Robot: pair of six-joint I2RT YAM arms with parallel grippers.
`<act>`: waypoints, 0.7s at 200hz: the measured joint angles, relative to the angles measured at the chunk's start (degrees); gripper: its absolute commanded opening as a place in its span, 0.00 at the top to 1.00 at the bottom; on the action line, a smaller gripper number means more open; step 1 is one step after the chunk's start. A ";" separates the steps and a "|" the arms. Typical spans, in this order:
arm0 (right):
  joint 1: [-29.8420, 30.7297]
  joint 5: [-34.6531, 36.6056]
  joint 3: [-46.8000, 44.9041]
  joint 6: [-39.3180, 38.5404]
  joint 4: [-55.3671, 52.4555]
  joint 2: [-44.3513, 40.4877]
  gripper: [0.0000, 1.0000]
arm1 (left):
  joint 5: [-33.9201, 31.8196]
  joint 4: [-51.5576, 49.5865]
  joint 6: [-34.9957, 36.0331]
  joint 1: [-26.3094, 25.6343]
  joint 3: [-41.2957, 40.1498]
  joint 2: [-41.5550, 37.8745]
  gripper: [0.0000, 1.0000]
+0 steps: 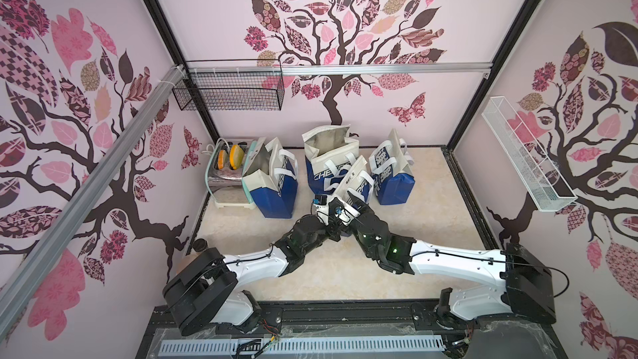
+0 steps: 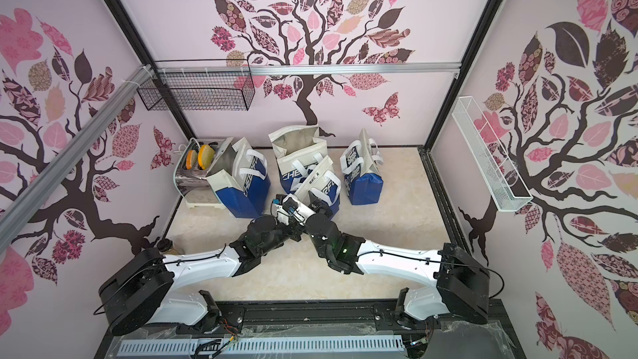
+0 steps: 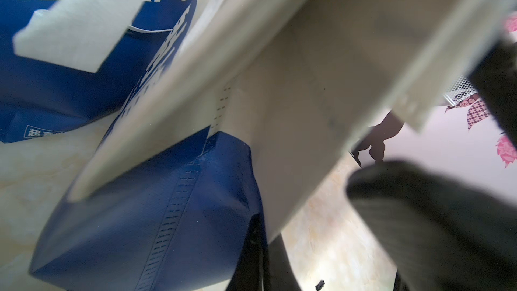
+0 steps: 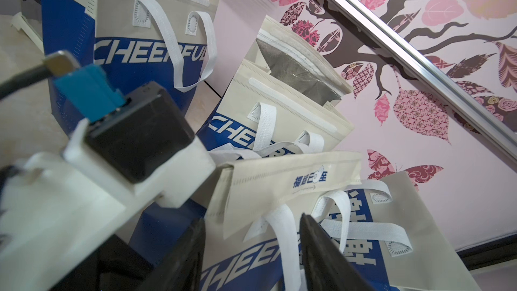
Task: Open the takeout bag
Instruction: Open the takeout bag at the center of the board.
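Right wrist view: right gripper (image 4: 251, 218) fingers stand apart, straddling a white handle (image 4: 284, 242) of the takeout bag (image 4: 279, 180); no pinch seen. Left gripper (image 4: 216, 169) is clamped on that bag's side edge. Both top views: forearms reach in from the near corners, wrists meeting at the leaning bag, mid-table (image 1: 431, 222), before the other bags (image 1: 272, 181). Left wrist view shows its blue lower part (image 3: 154, 233).

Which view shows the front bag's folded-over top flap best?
Right wrist: the front bag's flap lies close and sharp, its printed label readable. Both top views show it small and foreshortened. Left wrist shows only a blurred beige panel.
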 measured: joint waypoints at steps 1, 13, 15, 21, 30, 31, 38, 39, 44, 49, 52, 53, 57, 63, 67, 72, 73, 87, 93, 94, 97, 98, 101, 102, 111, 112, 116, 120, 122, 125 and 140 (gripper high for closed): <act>0.00 0.02 0.00 -0.07 0.07 0.00 0.43 | 0.00 0.00 0.02 0.00 0.00 0.00 1.00; -0.07 0.22 0.00 -0.28 0.39 0.00 0.43 | 0.00 -0.04 0.20 0.00 0.00 0.00 1.00; -0.11 0.26 0.00 -0.35 0.42 0.00 0.44 | 0.02 -0.04 0.20 0.00 0.00 -0.02 1.00; -0.26 0.35 0.00 -0.48 0.50 0.00 0.44 | 0.02 -0.07 0.28 0.00 0.00 0.00 1.00; -0.31 0.44 0.00 -0.55 0.57 0.00 0.44 | 0.02 -0.13 0.37 0.00 0.00 0.00 1.00; -0.31 0.44 0.00 -0.55 0.57 0.00 0.44 | 0.02 -0.15 0.37 0.00 0.00 -0.02 1.00; -0.37 0.55 0.00 -0.68 0.63 0.00 0.44 | 0.02 -0.24 0.39 0.00 0.02 -0.02 1.00; -0.39 0.55 0.00 -0.68 0.61 0.00 0.44 | 0.04 -0.24 0.39 0.00 0.02 -0.02 1.00; -0.44 0.68 0.00 -0.72 0.63 0.00 0.44 | 0.04 -0.26 0.42 0.00 0.02 0.00 1.00; -0.52 0.76 0.00 -0.76 0.63 0.00 0.44 | 0.07 -0.26 0.42 0.00 0.04 0.00 1.00; -0.59 0.83 0.00 -0.81 0.63 0.00 0.44 | 0.07 -0.26 0.42 0.00 0.04 0.00 1.00; -0.61 0.85 0.00 -0.83 0.63 0.00 0.44 | 0.07 -0.28 0.42 0.00 0.04 -0.02 1.00; -0.70 0.96 0.00 -0.92 0.66 0.00 0.45 | 0.09 -0.28 0.42 0.00 0.07 -0.02 1.00; -0.81 1.16 0.00 -1.05 0.81 0.00 0.45 | 0.11 -0.28 0.42 0.00 0.07 0.00 1.00; -0.94 1.29 0.00 -1.14 0.92 0.00 0.45 | 0.13 -0.31 0.42 0.00 0.07 -0.02 1.00; -1.05 1.33 0.00 -1.22 1.01 0.00 0.45 | 0.13 -0.31 0.42 0.00 0.07 -0.02 1.00; -1.07 1.36 0.00 -1.29 1.05 0.00 0.45 | 0.13 -0.28 0.42 0.00 0.07 -0.02 1.00; -1.25 1.51 0.00 -1.66 1.40 0.02 0.45 | 0.13 -0.33 0.42 0.00 0.07 -0.07 1.00; -1.31 1.57 0.00 -1.81 1.51 0.07 0.46 | 0.13 -0.39 0.42 0.00 0.07 -0.13 1.00; -1.31 1.57 0.00 -1.84 1.53 0.07 0.46 | 0.15 -0.39 0.42 0.00 0.07 -0.13 1.00; -1.36 1.64 0.00 -2.03 1.62 0.15 0.46 | 0.13 -0.42 0.42 0.00 0.07 -0.17 1.00; -1.38 1.68 0.00 -2.05 1.66 0.17 0.46 | 0.15 -0.42 0.42 0.00 0.07 -0.20 1.00; -1.44 1.77 0.00 -2.10 1.75 0.26 0.46 | 0.15 -0.46 0.42 0.00 0.07 -0.20 1.00; -1.44 1.79 0.00 -2.16 1.79 0.31 0.46 | 0.15 -0.50 0.42 0.00 0.07 -0.22 1.00; -1.62 2.08 0.00 -2.49 1.88 0.63 0.46 | 0.20 -0.68 0.42 0.00 0.07 -0.24 1.00; -1.64 2.10 0.00 -2.49 1.90 0.68 0.46 | 0.17 -0.68 0.42 0.00 0.07 -0.24 1.00; -1.73 2.27 0.00 -2.62 1.95 0.90 0.46 | 0.20 -0.74 0.39 0.00 0.07 -0.24 1.00; -1.81 2.43 0.00 -2.69 2.01 1.11 0.46 | 0.20 -0.76 0.42 0.00 0.07 -0.24 1.00; -1.86 2.54 0.00 -2.82 2.10 1.29 0.46 | 0.22 -0.79 0.42 0.00 0.07 -0.24 1.00; -1.90 2.67 0.00 -2.89 2.12 1.46 0.46 | 0.22 -0.79 0.42 0.00 0.07 -0.24 1.00; -2.14 3.13 0.00 -3.28 2.49 2.49 0.47 | 0.22 -0.92 0.42 0.00 0.07 -0.33 1.00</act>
